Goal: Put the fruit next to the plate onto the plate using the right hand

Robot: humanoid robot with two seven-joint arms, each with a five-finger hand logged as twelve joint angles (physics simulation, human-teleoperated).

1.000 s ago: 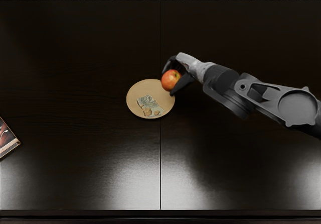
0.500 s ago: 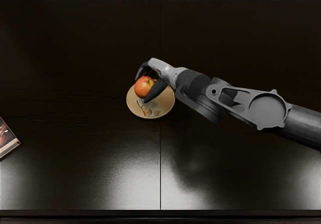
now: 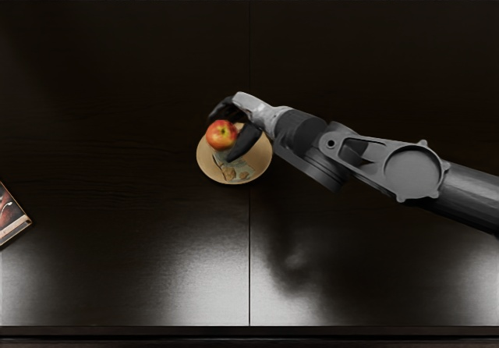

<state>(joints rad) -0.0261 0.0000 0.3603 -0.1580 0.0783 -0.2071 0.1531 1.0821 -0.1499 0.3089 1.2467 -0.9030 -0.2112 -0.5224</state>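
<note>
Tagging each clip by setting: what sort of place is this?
Likely a simulated tabletop, perhaps a dining table: a dark wooden table, a tan plate with the apple in the right hand over it, and a book at the left edge.

Red-yellow apple (image 3: 221,134); tan plate (image 3: 260,159), grey-green motif, possibly floral; grey right hand (image 3: 236,126); black tabletop (image 3: 117,231).

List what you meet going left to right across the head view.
Book at the left edge → plate, with the apple and the right hand over it → right arm.
</note>
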